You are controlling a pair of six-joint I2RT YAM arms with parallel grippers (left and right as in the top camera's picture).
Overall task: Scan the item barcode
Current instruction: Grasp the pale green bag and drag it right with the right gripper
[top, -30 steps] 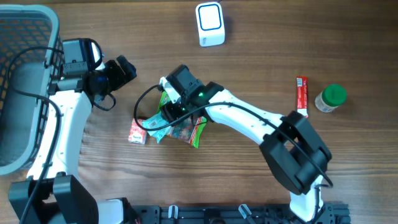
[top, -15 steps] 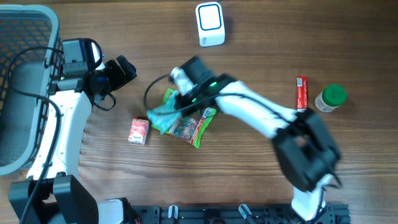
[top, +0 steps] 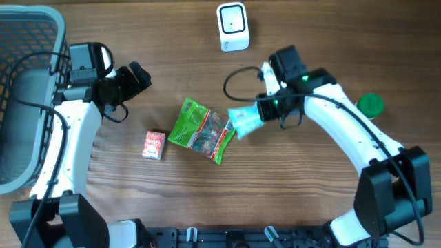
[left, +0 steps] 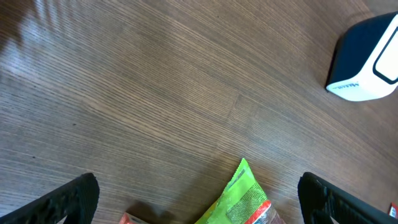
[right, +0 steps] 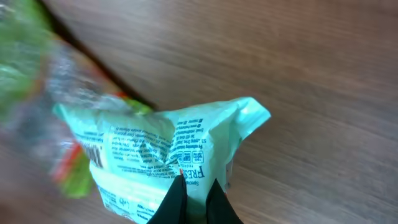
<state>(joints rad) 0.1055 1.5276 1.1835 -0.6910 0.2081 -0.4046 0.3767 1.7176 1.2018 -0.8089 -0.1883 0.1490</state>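
A brown wooden worktop fills the overhead view. A grey wire basket sits at its far left edge.

My two white and black arms reach in from the near edge. My left arm runs up beside the basket. Its tool is spread wide apart with nothing between the fingers, hanging over bare wood. My right arm bends in from the right side, and its tool is pinched tightly together on the edge of a pale teal packet. In the right wrist view the two dark fingertips meet on the printed plastic, which crumples around them.

A bright green snack packet with red trim lies flat near the middle of the worktop. The pale teal packet, the item I am holding, is just to its right. Its far end overlaps the green packet's right edge in the overhead view. I cannot tell whether the two touch.

A white scanner with a blue-rimmed face stands near the far edge, well apart from the teal packet.

A small red carton lies just left of the green packet.

A green lid shows beside my right arm at the right; whatever it caps is hidden.
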